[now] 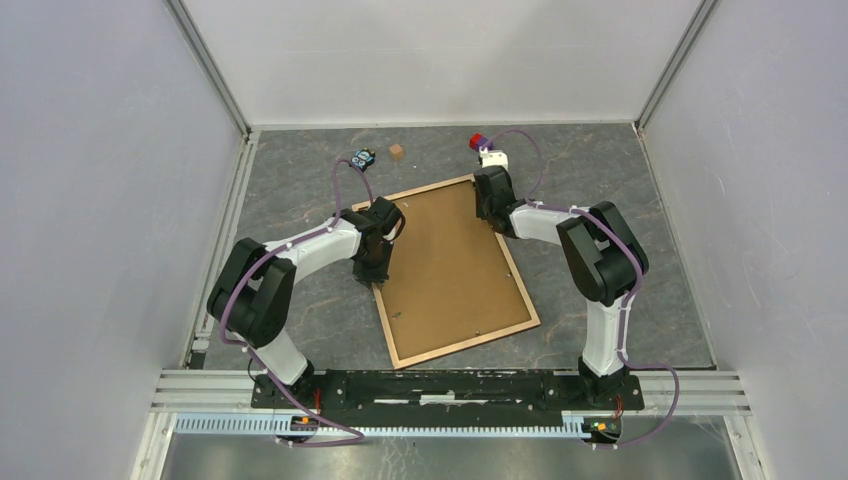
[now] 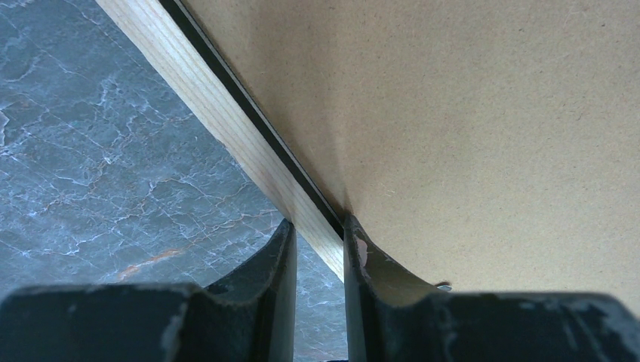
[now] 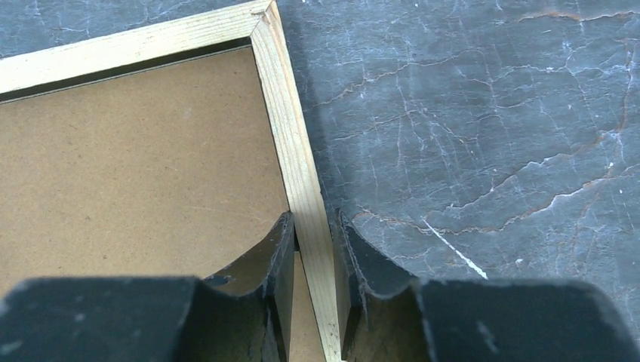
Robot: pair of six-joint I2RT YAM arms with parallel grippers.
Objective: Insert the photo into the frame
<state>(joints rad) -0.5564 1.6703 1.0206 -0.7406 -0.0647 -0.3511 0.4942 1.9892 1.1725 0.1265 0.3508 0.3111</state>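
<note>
The frame (image 1: 470, 345), light wood side up, lies tilted on the grey marbled table. The plain brown backing board (image 1: 450, 270) fills it. The photo is hidden or out of view. My left gripper (image 1: 372, 272) is at the frame's left rail; in the left wrist view its fingers (image 2: 317, 230) close on either side of that rail (image 2: 219, 113), next to the board (image 2: 468, 136). My right gripper (image 1: 492, 212) is at the right rail near the far corner; in the right wrist view its fingers (image 3: 312, 222) close on that rail (image 3: 283, 113), beside the board (image 3: 136, 151).
At the back of the table stand a small blue-and-black object (image 1: 362, 158), a brown cube (image 1: 397, 152) and a red and blue block cluster (image 1: 486, 148). White walls enclose the table on three sides. A metal rail (image 1: 450, 385) runs along the near edge.
</note>
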